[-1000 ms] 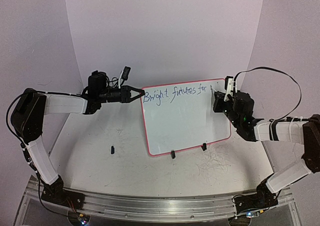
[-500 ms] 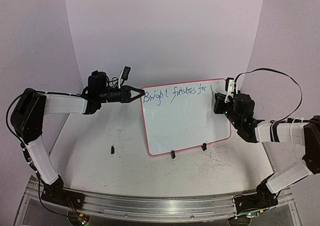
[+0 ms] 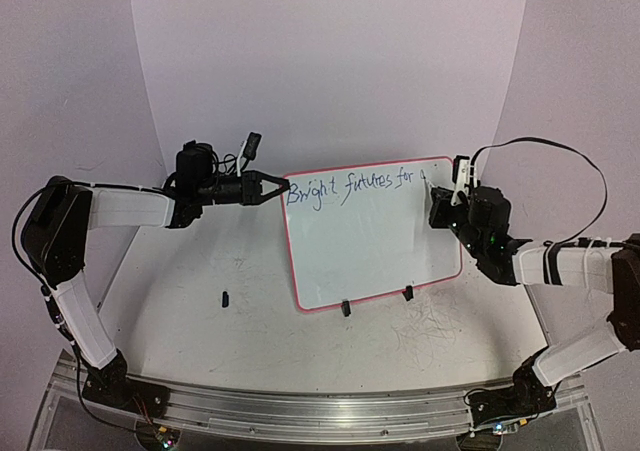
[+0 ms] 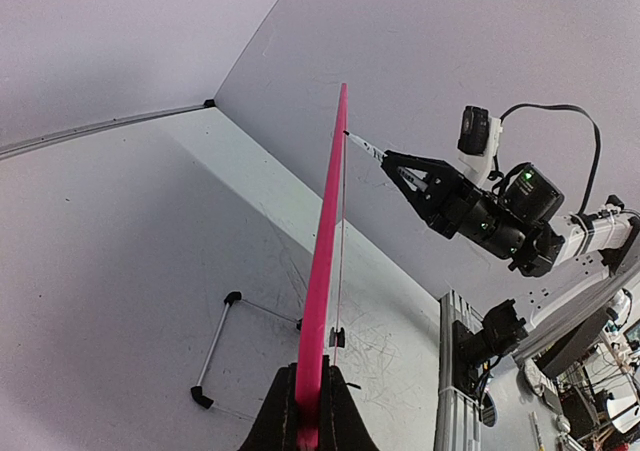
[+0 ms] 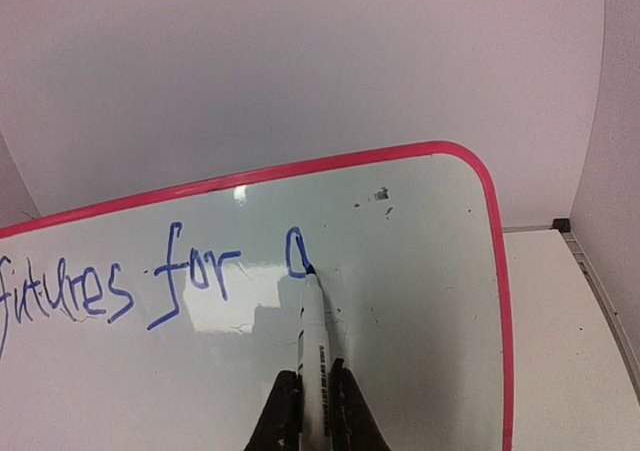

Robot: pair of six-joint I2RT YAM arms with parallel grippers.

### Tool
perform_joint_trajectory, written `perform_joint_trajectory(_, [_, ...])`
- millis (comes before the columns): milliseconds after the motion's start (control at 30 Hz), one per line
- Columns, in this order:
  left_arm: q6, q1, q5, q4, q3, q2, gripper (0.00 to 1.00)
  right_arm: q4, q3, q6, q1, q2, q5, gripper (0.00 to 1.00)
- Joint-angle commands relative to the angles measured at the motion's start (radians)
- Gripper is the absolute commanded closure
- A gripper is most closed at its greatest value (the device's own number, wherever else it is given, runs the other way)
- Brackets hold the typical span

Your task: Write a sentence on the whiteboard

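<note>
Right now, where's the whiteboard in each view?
Top external: whiteboard centre, propped upright.
Left wrist: whiteboard edge-on, a pink strip up the middle, clamped in the left gripper.
Right wrist: whiteboard face-on, filling the lower frame, marker tip on it.
Shared landmark: its red-pink rim.

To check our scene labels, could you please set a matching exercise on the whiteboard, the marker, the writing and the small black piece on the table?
1 white rectangular whiteboard with red-pink rim
2 slim white plastic marker pen
3 blue handwritten sentence
4 small black piece

A held in right jaws, tip on board
B loose on tabletop
C left edge clamped by left jaws
D along board's top, ending in "a"

Pairs: 1-C, 2-A, 3-D, 4-B
</note>
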Motion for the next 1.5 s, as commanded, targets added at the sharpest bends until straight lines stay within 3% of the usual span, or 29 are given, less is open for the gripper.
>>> perform_joint_trajectory(0, [0.06, -0.045, 0.039, -0.093, -0.024, 0.004, 1.0, -0.022, -0.007, 0.005, 0.005, -0.052, 0.03, 1.0])
perform_joint_trajectory(233, [0.068, -0.045, 0.032, -0.094, -0.029, -0.008, 1.0, -0.032, 0.021, 0.001, 0.005, -0.125, 0.016, 1.0])
perform_joint_trajectory(1000, [0.064, -0.045, 0.039, -0.096, -0.026, -0.003, 1.0, 0.022, 0.134, -0.031, -0.017, 0.045, 0.015, 1.0])
perform_joint_trajectory(1467, [0.063, -0.046, 0.042, -0.096, -0.024, -0.005, 1.0, -0.007, 0.058, 0.01, -0.018, 0.015, 0.003, 1.0])
